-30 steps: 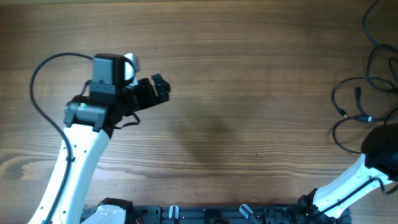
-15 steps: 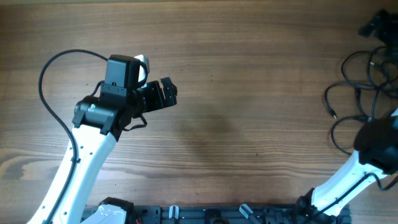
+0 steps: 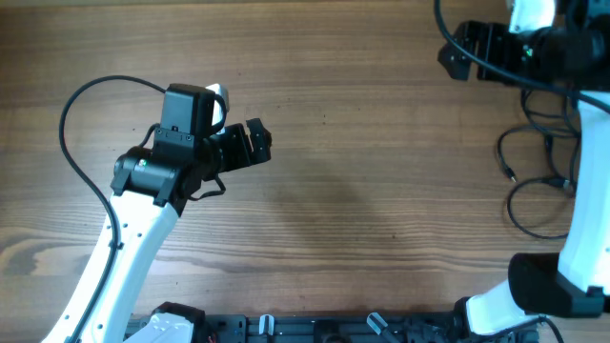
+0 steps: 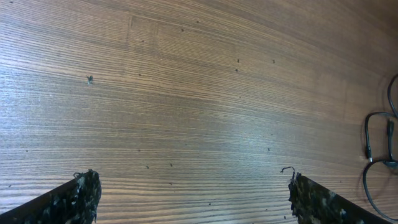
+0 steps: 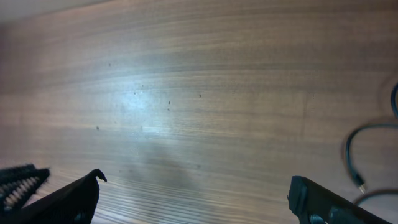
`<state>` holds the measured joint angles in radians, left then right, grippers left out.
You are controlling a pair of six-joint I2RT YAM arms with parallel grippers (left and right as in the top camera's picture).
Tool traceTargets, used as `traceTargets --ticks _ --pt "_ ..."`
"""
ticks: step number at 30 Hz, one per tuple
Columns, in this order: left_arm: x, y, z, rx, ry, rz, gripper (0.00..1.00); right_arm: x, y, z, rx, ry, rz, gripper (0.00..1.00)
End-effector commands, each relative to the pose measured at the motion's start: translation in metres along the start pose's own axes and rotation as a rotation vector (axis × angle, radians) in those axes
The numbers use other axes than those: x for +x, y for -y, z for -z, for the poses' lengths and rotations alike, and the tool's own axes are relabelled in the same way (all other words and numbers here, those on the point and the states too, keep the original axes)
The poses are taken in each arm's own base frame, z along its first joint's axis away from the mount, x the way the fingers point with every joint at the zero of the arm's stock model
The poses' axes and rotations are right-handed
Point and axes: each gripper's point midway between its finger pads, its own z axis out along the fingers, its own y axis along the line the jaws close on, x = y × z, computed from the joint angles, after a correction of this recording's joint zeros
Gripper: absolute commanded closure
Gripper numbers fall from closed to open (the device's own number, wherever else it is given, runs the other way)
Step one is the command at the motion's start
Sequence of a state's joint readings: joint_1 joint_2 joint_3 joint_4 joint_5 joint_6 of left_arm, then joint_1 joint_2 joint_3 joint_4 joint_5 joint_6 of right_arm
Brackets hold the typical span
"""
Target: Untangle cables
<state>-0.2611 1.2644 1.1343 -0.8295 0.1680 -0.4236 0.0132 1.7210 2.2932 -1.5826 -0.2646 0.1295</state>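
Overhead, the left fingers (image 3: 257,146) and right fingers (image 3: 452,51) gape wide, holding nothing, with the cables (image 3: 534,162) looped on the counter (image 3: 381,191) near the right pair. Left wrist view: the cables (image 4: 379,143) lie beyond the right-hand tip. Right wrist view: a loop (image 5: 360,149) likewise.

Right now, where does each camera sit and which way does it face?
Overhead: above the table, facing straight down; both arms, left hand, right hand.
Left wrist: on the left arm, facing down at bare table; its fingers in the bottom corners.
Right wrist: on the right arm, facing down at table; its fingers likewise.
Shared: all three catch the cables at their right edge.
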Motion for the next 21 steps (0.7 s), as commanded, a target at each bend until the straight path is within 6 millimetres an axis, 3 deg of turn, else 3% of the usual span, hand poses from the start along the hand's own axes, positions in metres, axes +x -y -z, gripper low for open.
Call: traceTargets --ticks 1,8,17,21 --pt "-0.001 -0.001 0.0 -0.009 0.006 -0.019 0.0 0.003 0.002 0.007 0.019 0.009 -0.112 0.0" --pt "-0.001 -0.001 0.0 -0.009 0.006 -0.019 0.0 0.005 0.003 0.008 0.024 0.001 -0.123 0.0" --pt "-0.001 -0.001 0.0 -0.009 0.006 -0.019 0.0 0.0 -0.007 0.008 -0.027 0.021 0.068 0.0" --pt "-0.001 -0.001 0.0 -0.009 0.006 -0.019 0.0 -0.019 -0.012 0.018 -0.031 0.124 0.171 0.0"
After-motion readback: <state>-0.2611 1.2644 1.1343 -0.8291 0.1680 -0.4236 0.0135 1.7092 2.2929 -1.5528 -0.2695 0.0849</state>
